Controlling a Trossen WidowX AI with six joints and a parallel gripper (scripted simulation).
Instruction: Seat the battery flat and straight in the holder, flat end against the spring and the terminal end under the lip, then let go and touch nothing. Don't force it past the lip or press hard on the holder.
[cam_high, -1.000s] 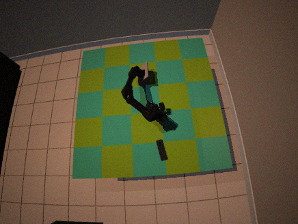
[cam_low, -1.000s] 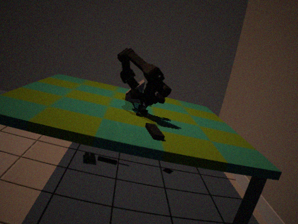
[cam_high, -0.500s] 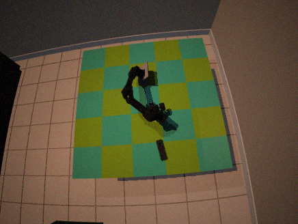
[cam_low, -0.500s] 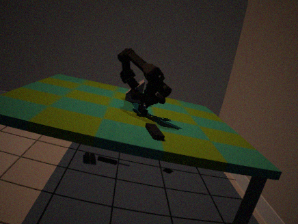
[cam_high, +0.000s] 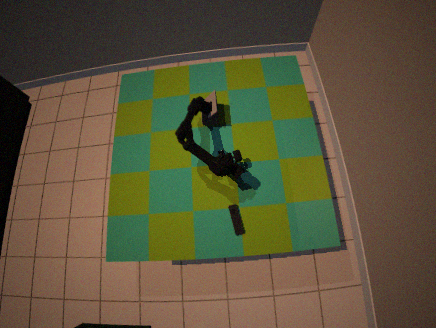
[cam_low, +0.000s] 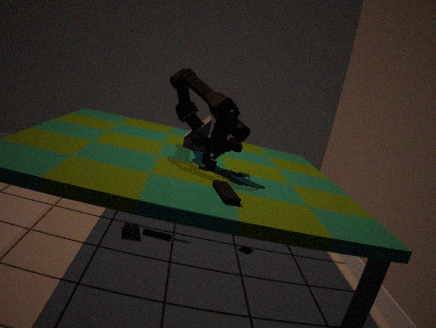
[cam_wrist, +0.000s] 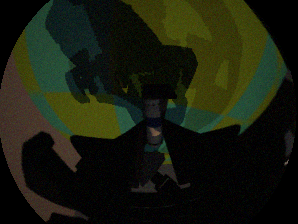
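Checkered green/olive tabletop (cam_high: 171, 194) (cam_low: 112, 172), v. dim light. Dark arm (cam_high: 200, 152) (cam_low: 200, 87) bent over it, wrist end low, w/ shadow alongside. Dark oblong block (cam_high: 237, 220) (cam_low: 226, 193) on table, near gripper but apart, long axis toward near table edge, a bit skewed; can't tell if it's the holder.

Gripper (cam_high: 227, 165) (cam_low: 209, 163) (cam_wrist: 153, 121) points down, close to tabletop; gap below too dark to judge. Fingers part-closed, narrow gap, pinching the battery (cam_wrist: 154, 109) btwn them, one finger each side.

Battery: grey cyl. w/ blue band & pale patch; long axis runs approx. up-down in wrist view, in line w/ the gap, far end past the fingertips. Dark piece (cam_wrist: 159, 91) across that far end, ID unclear. Can't tell which end is the terminal, nor if batt. is level. Top & ext. views: batt. too small/dark to make out.
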